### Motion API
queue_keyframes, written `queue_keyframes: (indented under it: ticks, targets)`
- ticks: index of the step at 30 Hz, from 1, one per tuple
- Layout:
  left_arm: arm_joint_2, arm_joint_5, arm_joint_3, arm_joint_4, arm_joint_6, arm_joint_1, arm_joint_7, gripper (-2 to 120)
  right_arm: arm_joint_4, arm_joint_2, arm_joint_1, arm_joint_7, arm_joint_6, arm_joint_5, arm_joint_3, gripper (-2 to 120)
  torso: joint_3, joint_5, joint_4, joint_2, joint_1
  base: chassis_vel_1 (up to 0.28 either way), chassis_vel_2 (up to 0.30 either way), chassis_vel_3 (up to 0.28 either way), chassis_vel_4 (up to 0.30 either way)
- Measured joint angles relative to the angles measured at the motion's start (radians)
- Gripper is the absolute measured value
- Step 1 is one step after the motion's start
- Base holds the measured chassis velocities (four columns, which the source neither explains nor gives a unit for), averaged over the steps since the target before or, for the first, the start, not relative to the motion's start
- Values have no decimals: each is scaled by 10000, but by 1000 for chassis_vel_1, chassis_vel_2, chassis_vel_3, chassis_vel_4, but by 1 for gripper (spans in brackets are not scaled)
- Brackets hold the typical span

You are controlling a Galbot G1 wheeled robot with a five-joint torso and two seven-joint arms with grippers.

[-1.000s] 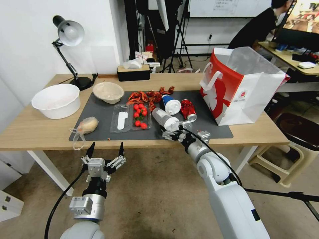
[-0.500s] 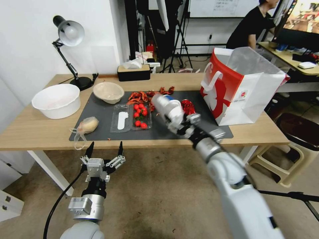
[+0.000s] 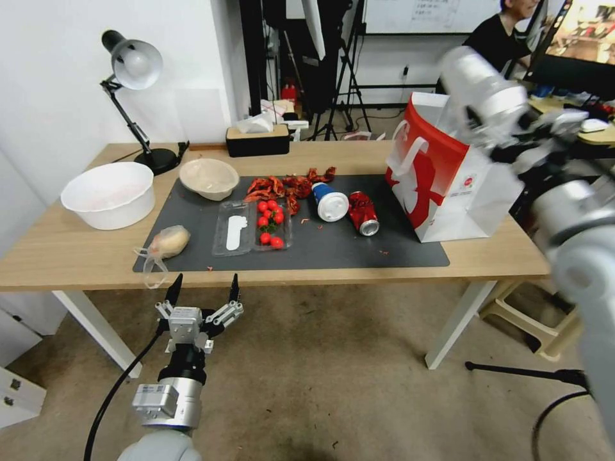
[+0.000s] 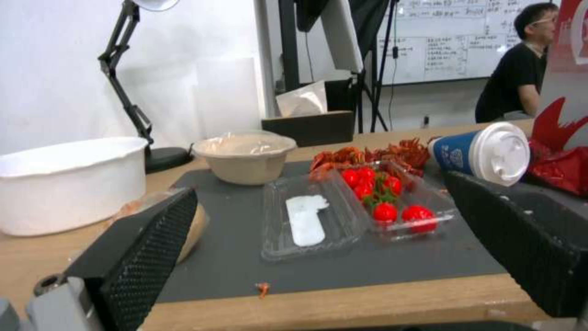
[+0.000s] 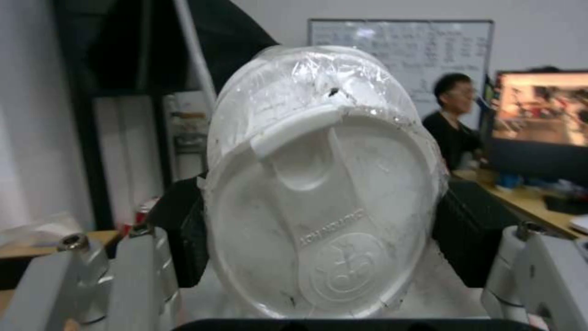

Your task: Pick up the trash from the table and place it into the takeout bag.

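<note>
— From up at the head, what's the right arm got?

— The right claw (image 3: 522, 137) is raised above the open mouth of the takeout bag (image 3: 458, 192), a boxy white paper thing with a red side and flat white handles, standing at the right end of the table (image 3: 70, 253). The claw is clamped on the clear cup (image 3: 480, 86), a see-through plastic cylinder tilted up and leftward.

— And on the mat?

— On the dark grey mat (image 3: 320, 246) lie a blue cup (image 3: 330, 202) on its side with a round white lid, a crushed red can (image 3: 363, 212) just beside it, a clear hinged tray of tomatoes (image 3: 253, 227), a shallow beige bowl (image 3: 209, 177), and a knotted clear bag (image 3: 163, 246) with a beige lump at the mat's left edge. The left claw (image 3: 203, 288) hovers just in front of the table's front edge, fingers spread wide, holding nothing.

— The left wrist camera?

— Its two black textured fingers (image 4: 147, 250) stand wide apart, framing the tray (image 4: 352, 209), the bowl (image 4: 245, 154) and the blue cup (image 4: 481, 154).

— And the right wrist?

— The cup's white moulded lid (image 5: 319, 230) faces the lens, crinkled clear wall (image 5: 306, 78) behind it, black pads (image 5: 468, 230) pressed against both sides.
</note>
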Motion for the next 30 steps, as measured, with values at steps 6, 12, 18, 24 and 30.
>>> queue_keyframes:
  ticks: [6,12,18,24,30]
  targets:
    - [-31,12,91,-73,22,9,39,100,-992,-425,1016,803,-781,794,-336,68,1,-7,3,0,0,0,0,0,0]
    - [-117,37,141,-74,98,23,28,100,-1910,-557,1636,680,-1092,1290,-764,88,1,-6,2,0,0,0,0,0,0]
    - [-144,13,117,-69,32,70,12,100,-2542,-440,1977,513,-1064,1159,-984,100,0,-8,0,0,0,0,0,0,0]
    - [-108,8,119,-67,-2,68,2,100,-2560,-384,1866,276,-782,876,-1006,100,0,-8,-1,0,0,0,0,0,0]
    - [-70,-39,118,-61,-9,55,3,100,-1767,-273,1221,-334,26,908,-862,100,0,-10,1,0,0,0,0,0,0]
